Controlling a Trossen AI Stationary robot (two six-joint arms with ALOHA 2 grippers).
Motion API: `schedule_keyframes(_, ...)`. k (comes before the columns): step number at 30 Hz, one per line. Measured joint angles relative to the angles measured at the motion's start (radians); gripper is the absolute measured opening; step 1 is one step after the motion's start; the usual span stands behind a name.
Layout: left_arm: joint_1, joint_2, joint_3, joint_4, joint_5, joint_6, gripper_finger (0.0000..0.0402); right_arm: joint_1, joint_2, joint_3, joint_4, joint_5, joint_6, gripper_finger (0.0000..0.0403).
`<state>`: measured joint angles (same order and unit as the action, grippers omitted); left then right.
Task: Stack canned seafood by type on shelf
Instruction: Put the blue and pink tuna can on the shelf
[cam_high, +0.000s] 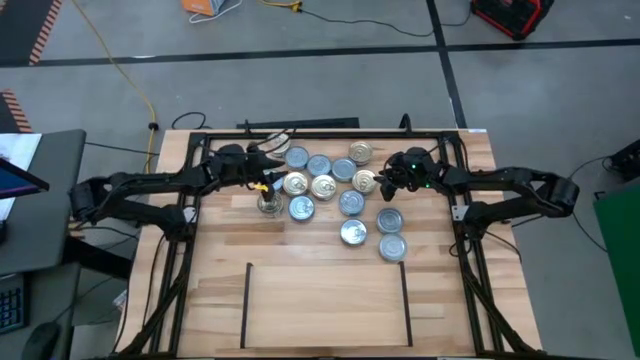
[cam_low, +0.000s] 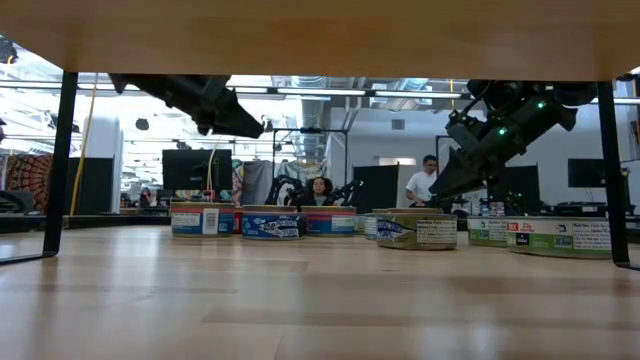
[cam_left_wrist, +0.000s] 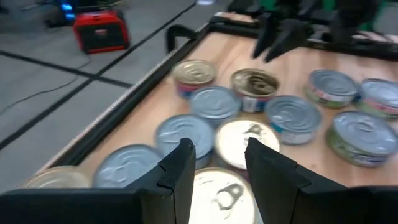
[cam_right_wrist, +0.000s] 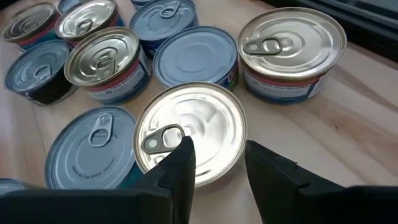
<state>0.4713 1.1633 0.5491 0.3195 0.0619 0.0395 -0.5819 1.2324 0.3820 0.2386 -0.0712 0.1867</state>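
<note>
Several flat round tins of canned seafood (cam_high: 325, 185) stand upright in a cluster at the far middle of the table, some gold-topped (cam_right_wrist: 189, 134), others silver-topped with blue sides (cam_right_wrist: 93, 149). The shelf (cam_high: 325, 310), a plank patch between thin black lines, lies near the front edge with no tin on it. My left gripper (cam_left_wrist: 221, 165) is open above a gold-topped tin (cam_left_wrist: 224, 193) at the cluster's left side, well clear of the tins in the low view (cam_low: 245, 125). My right gripper (cam_right_wrist: 217, 165) is open, slanting down just over the gold-topped tin at the cluster's right side.
A black metal frame (cam_high: 330, 130) runs around the table's far and side edges. Three silver tins (cam_high: 388, 235) stand apart toward the right. A red box (cam_left_wrist: 99, 31) sits on the floor beyond. People (cam_low: 428, 180) show in the room behind.
</note>
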Motion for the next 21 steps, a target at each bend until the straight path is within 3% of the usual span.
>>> schedule_keyframes(7,-0.006,0.05,0.0,0.074,0.051,-0.071,0.0132,0.005,0.002,0.0,0.012,0.038,-0.02,0.0165)
schedule_keyframes(12,-0.069,0.049,0.0,0.076,0.072,-0.08,0.0132,0.06,0.087,0.0,0.04,0.109,0.001,0.0164)
schedule_keyframes(21,-0.198,0.049,0.0,0.035,-0.024,-0.058,0.0132,0.092,0.113,0.002,0.001,0.176,0.052,0.0164)
